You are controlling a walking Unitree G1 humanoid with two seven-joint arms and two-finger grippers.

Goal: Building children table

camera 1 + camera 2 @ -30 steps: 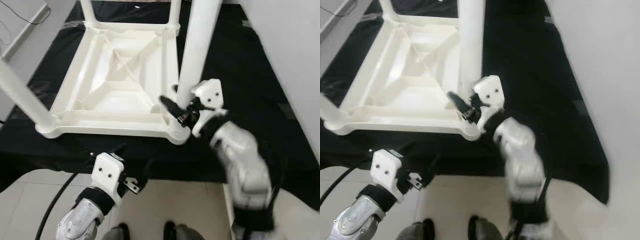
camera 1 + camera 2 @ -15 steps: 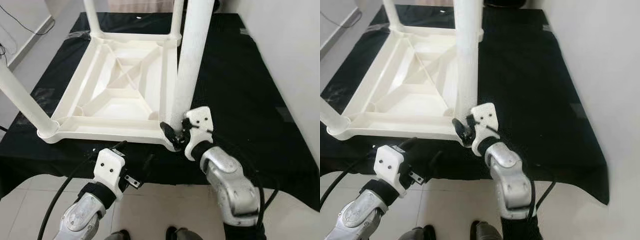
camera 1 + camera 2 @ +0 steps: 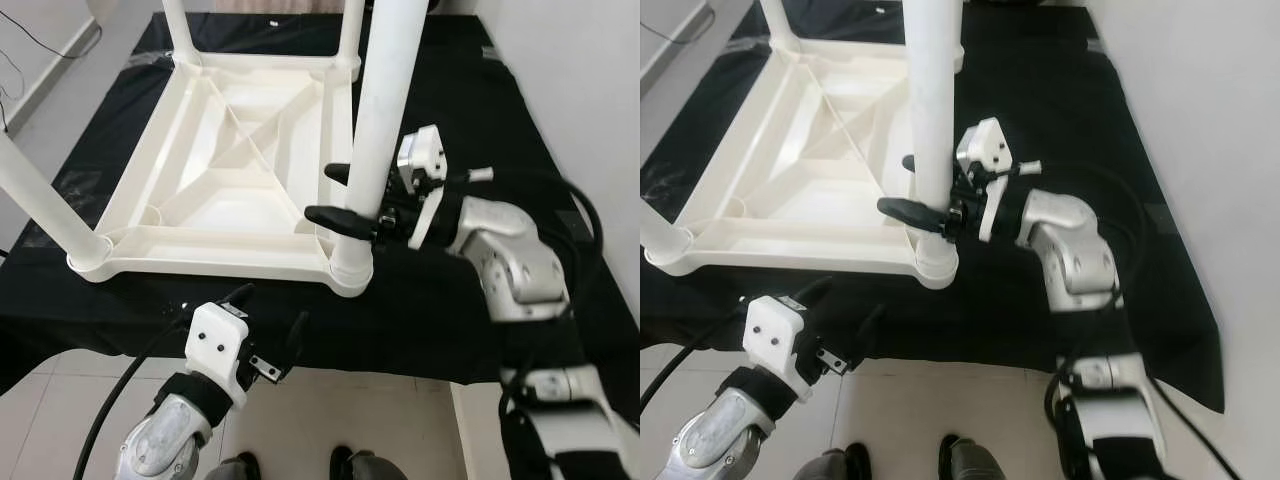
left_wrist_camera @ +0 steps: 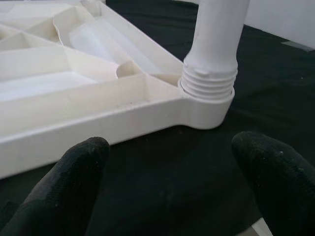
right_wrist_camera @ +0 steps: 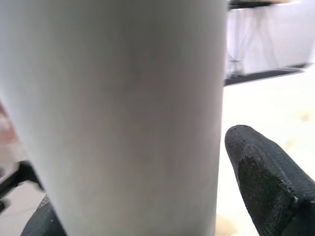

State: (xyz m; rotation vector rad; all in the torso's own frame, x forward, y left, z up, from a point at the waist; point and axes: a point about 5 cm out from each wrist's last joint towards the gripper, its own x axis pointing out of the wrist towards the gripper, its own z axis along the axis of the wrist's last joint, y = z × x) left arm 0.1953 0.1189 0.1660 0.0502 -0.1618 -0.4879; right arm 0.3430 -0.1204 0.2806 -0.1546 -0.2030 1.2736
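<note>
Table (image 3: 240, 170), ribbed white plastic, lies inverted; right end effector (image 3: 345, 195) is open around its smooth cylindrical leg (image 3: 385, 110).

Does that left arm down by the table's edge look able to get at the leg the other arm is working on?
Probably yes: the left end effector hangs open just below the near corner socket, facing the leg, with only black cloth between.

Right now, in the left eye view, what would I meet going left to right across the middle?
Slanting table leg → upturned white tabletop → upright leg with the right gripper around it → silver right arm → white wall.
</note>
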